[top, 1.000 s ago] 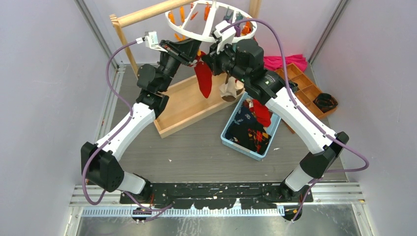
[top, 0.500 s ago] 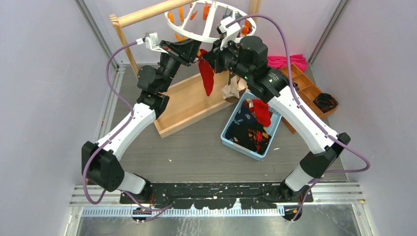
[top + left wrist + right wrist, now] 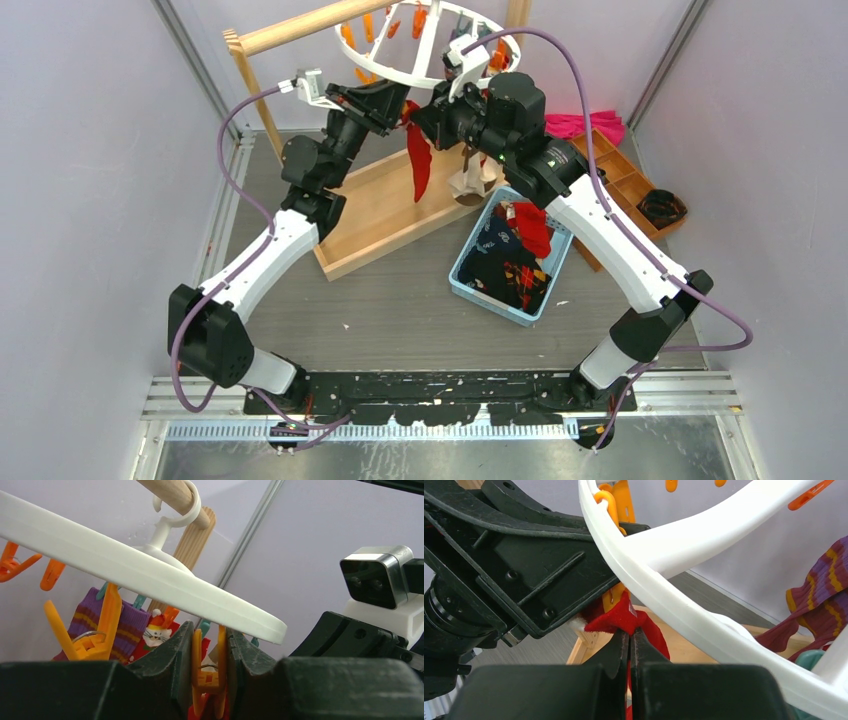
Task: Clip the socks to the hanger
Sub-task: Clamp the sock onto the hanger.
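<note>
Firstly, the left claw point(image 3: 210, 645) was closed almost fully on an orange clip point(image 3: 206, 680) that hung from the white ring of the hanger point(image 3: 150, 575). Its two fingers point(image 3: 176, 655) pressed the clip from both sides. Just beside it, the right claw point(image 3: 630, 635) was shut tight on the top edge of a red sock point(image 3: 624, 619), with no gap between its fingers. This edge was right at the lower end of the clip, but I could not tell if the clip already had it in its mouth. Seen from above, the sock hung straight down under the two claws.

A purple striped sock point(image 3: 824, 590) hung at another place on the ring. The hook of the hanger sat over a wooden rod point(image 3: 300, 28).

Below, the surface point(image 3: 400, 310) was grey, with some small pale specks on it. A wooden tray point(image 3: 370, 225) lay on it at a slant, under the hanging sock. Just to the right of the tray stood a blue basket point(image 3: 462, 268) holding several dark and red socks. Further right there was a wooden box with compartments point(image 3: 615, 165), a pink cloth point(image 3: 580, 125) at its far end and a dark round thing point(image 3: 662, 208) at its right end.

Pale lilac walls point(image 3: 80, 200) closed the room on three sides, with a metal post point(image 3: 195, 70) slanting up in the far left corner.
</note>
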`<move>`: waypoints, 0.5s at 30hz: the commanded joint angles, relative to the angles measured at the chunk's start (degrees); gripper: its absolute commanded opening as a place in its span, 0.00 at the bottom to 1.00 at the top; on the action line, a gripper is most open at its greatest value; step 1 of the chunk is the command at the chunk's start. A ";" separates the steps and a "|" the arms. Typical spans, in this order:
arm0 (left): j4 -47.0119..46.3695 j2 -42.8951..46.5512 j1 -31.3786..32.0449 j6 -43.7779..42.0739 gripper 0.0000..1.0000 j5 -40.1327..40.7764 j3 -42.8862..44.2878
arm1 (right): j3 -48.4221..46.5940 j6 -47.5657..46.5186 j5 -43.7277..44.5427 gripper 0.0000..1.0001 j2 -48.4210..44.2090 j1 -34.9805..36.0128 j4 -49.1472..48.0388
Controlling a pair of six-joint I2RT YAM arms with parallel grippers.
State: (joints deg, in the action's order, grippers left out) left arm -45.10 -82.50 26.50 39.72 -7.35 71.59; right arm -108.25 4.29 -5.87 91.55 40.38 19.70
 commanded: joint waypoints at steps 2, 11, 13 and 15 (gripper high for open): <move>-3.60 1.88 -0.22 -0.79 0.40 0.76 -1.17 | -2.24 1.12 0.41 0.01 -2.01 -0.47 -1.41; -2.12 3.85 -0.22 -0.95 0.65 0.97 -1.90 | -1.78 1.42 0.68 0.01 -2.30 -0.66 -1.37; -1.42 4.72 -0.22 -1.03 0.69 1.19 -2.38 | -1.34 1.44 0.65 0.01 -2.57 -0.80 -1.42; -0.61 6.04 -0.22 -1.30 0.73 1.56 -3.15 | -0.91 1.55 0.63 0.01 -2.82 -0.92 -1.48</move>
State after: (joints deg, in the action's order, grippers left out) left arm -45.10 -80.71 26.50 39.79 -7.03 69.08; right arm -108.22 4.95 -5.65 91.55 39.86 19.86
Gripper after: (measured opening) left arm 0.703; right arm 0.045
